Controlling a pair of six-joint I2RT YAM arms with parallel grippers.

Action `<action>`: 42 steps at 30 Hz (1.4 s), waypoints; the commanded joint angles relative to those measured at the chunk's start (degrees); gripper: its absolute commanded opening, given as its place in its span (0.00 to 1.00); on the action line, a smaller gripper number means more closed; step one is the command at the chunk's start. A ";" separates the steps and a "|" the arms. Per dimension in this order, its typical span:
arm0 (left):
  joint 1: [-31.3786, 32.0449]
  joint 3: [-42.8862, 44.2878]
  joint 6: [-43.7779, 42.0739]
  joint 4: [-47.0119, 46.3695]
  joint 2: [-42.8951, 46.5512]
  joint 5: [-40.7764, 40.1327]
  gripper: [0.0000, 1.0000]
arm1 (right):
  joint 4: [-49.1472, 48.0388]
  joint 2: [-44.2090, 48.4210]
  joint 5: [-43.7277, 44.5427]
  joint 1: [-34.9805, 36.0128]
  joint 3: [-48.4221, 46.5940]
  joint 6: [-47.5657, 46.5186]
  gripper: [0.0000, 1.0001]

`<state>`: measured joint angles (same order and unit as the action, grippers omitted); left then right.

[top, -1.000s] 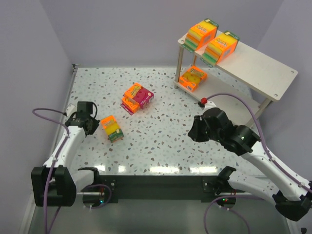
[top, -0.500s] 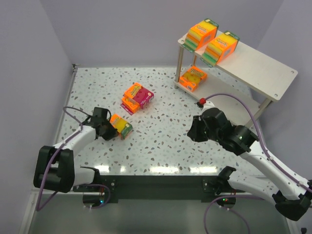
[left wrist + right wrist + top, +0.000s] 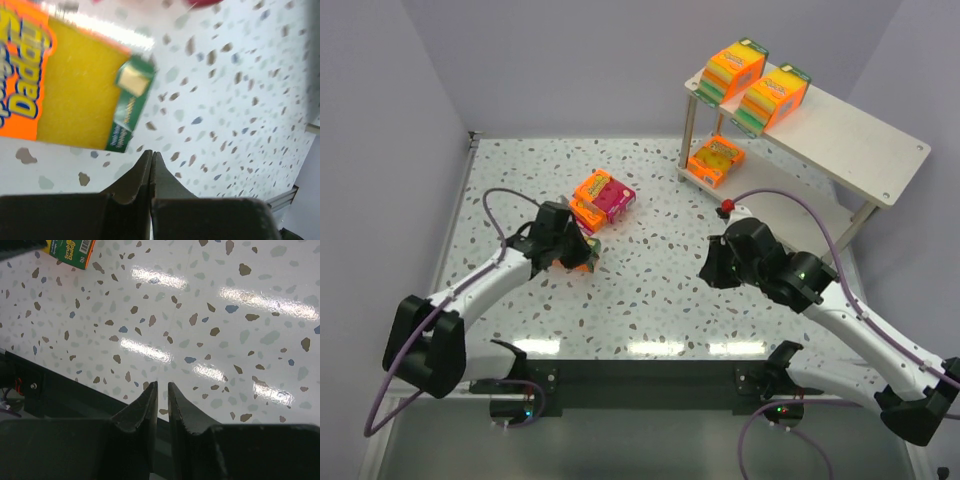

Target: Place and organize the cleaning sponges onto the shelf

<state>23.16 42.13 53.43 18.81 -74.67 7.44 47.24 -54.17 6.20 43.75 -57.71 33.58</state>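
Left hand [image 3: 151,156]: fingers pressed together with no gap, holding nothing. Its tips sit just near-right of one sponge pack [image 3: 75,85], which lies flat on the desk [image 3: 650,280] with its yellow face and orange label up; whether they touch cannot be told.

Right hand [image 3: 162,387]: fingers almost closed, a thin slit between them, nothing held. It hangs over bare desk right of centre.

Other sponges:
- an orange and magenta pair [image 3: 602,198], side by side on the desk just beyond the left hand
- two thick orange packs [image 3: 735,70] and [image 3: 773,98], side by side at the far-left end of the top board
- one pack [image 3: 716,160] at the left end of the lower board, beside a leg

Shelf [image 3: 850,140]: far right of the desk, with the right stretch of its top board bare.

Open room: speckled desk lies free between the two hands, and between the pair and the shelf legs.

Edges: walls bound the left and far sides, and a dark rail [image 3: 640,380] carries the arm bases at the near edge.
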 commanded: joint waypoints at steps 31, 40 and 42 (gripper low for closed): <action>-21.05 12.11 -47.98 9.59 -9.44 5.12 0.41 | -0.22 0.65 0.31 -0.15 -0.21 -0.36 0.47; -21.05 9.29 -46.84 2.73 -10.75 10.48 0.37 | -0.14 0.47 0.22 -0.15 -0.47 -0.36 0.47; -21.05 8.76 -46.57 2.20 -11.37 10.84 0.34 | 0.04 0.73 0.39 -0.15 -0.47 -0.27 0.47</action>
<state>2.31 52.60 7.86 23.92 -84.36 15.88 47.16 -54.24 6.42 43.75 -57.17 33.69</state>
